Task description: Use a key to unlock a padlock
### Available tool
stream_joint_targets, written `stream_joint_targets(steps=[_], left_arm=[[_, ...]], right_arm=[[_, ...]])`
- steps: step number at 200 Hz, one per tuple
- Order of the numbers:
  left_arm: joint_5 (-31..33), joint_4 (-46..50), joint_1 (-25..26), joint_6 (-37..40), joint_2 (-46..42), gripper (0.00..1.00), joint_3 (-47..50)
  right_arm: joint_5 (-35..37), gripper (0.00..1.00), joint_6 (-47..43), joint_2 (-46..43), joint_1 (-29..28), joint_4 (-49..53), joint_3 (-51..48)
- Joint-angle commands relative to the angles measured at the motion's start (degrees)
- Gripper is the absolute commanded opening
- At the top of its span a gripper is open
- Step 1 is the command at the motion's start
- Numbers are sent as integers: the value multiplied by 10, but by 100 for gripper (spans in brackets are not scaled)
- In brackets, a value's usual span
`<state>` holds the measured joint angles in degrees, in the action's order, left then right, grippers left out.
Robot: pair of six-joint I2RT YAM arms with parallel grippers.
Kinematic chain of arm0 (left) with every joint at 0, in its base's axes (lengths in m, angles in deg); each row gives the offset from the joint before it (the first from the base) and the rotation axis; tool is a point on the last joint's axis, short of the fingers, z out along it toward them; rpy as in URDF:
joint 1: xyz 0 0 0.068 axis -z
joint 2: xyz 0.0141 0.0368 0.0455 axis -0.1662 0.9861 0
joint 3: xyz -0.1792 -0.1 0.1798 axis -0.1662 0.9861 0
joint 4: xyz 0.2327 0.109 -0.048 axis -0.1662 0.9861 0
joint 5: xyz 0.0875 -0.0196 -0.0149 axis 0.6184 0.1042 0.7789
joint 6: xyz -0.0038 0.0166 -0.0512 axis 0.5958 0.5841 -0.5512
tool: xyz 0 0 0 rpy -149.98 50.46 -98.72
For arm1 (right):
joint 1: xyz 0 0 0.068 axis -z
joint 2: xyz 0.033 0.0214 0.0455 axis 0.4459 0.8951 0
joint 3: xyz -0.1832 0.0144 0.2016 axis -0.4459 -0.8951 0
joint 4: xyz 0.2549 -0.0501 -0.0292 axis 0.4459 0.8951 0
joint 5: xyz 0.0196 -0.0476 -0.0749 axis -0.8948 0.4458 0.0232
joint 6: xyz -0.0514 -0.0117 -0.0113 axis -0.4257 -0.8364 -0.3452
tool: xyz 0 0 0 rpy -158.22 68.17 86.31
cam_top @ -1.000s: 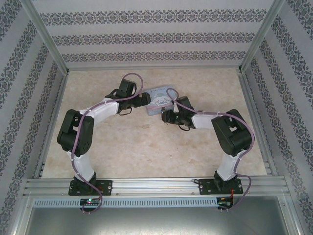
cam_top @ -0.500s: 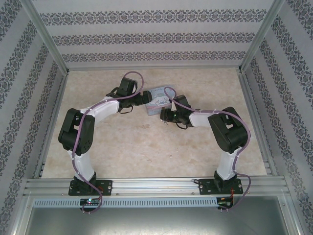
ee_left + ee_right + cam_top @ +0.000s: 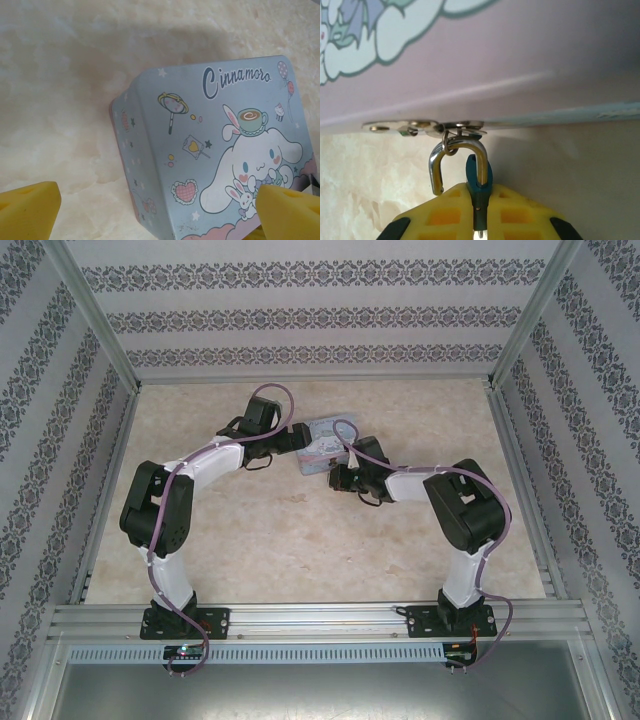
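while patterned walls (image 3: 320, 320) ring the marbled table (image 3: 300, 530), right pincer (image 3: 480, 202) grips the padlock (image 3: 479, 181); left pincer (image 3: 160, 212) gapes.

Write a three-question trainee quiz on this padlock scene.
1. True or false: the right gripper is clamped on the padlock.
2. The shackle hooks through: A a small ring at the edge of the tin; B a cable; C nothing.
3. Which gripper's fingers stand wide apart near the tin?
Key: 1 true; 2 A; 3 the left gripper.
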<state>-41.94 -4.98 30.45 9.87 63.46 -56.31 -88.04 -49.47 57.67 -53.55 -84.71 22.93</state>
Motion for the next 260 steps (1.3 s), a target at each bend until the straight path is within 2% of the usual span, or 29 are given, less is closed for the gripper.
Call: stream_joint_targets(steps=[1,48,140,260], left_arm=[[12,18,-2,14,-2,100,-6],[30,17,9,23,-21,100,18],[116,63,81,74,11,100,-22],[193,98,121,94,47,100,-1]], right_arm=[[-1,0,-3,-22,15,14,-30],[-18,0,-6,-57,43,18,-65],[-34,0,14,-62,52,4,-83],[-68,0,110,-52,75,-76,-125]])
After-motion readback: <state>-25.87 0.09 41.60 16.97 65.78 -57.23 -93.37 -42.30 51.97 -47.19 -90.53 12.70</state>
